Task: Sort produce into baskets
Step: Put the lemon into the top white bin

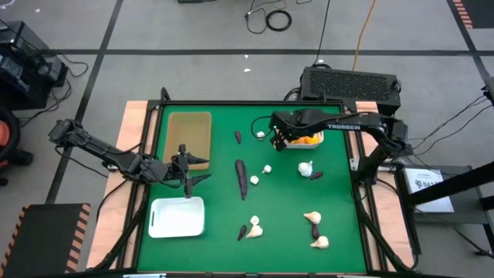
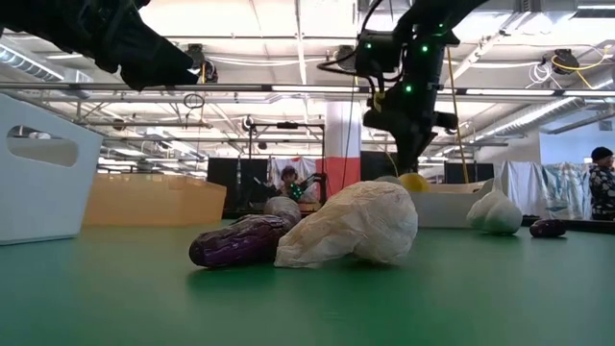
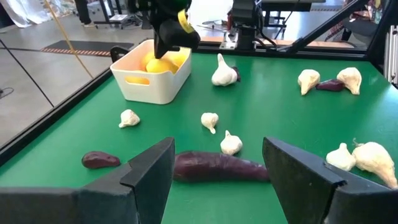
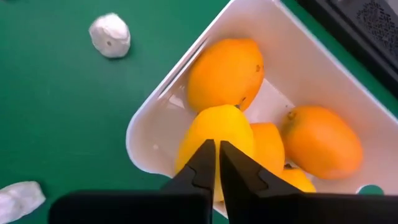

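**Right gripper empty over citrus tray; long eggplant lay ahead of left arm**

Right gripper (image 4: 217,163) hung over the far white tray (image 4: 155,81), fingers pressed together on nothing; about five citrus fruits (image 4: 225,73) lay just below it. Left gripper (image 3: 217,163) hovered between tan tray (image 1: 188,133) and empty near white tray (image 1: 177,216), fingers spread wide, holding nothing. Long eggplant (image 3: 219,168) lay on the mat directly ahead of those fingers, its long axis crosswise to the gap; the left arm looked nearer. Loose on the mat: about eight garlic bulbs (image 1: 306,167); roughly five small purple pieces (image 1: 238,137), count uncertain.
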`<move>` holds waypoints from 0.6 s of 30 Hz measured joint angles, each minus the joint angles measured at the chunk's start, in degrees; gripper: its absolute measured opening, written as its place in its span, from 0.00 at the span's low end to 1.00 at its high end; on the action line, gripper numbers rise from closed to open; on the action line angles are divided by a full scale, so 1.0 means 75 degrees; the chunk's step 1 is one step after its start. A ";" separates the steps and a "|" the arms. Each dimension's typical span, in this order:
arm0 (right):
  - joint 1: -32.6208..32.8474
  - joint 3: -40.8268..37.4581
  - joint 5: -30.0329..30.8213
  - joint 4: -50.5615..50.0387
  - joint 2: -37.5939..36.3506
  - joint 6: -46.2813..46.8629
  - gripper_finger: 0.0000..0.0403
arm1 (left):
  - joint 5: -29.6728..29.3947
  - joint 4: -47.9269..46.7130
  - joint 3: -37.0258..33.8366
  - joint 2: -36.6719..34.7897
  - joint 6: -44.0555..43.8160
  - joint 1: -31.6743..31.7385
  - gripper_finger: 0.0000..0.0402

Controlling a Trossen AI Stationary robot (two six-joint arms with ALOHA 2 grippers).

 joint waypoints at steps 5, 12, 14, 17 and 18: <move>0.0000 0.0000 0.0000 0.0024 0.0426 -0.0003 0.02 | 0.0000 -0.0003 0.0000 0.0000 -0.0003 0.0000 0.63; -0.0003 -0.0003 0.0356 0.0049 0.0463 -0.0234 0.00 | 0.0000 -0.0012 0.0000 0.0000 -0.0077 0.0000 0.63; -0.0023 -0.0003 0.0358 0.0050 0.0231 -0.0309 0.00 | 0.0000 -0.0015 0.0000 -0.0001 -0.0076 0.0000 0.63; -0.0023 -0.0003 0.0382 0.0018 -0.0228 -0.0337 0.00 | 0.0000 -0.0015 0.0000 0.0000 -0.0076 0.0000 0.63; -0.0022 -0.0003 0.0371 -0.0003 -0.0361 -0.0331 0.00 | 0.0000 -0.0015 0.0000 -0.0001 -0.0079 0.0000 0.63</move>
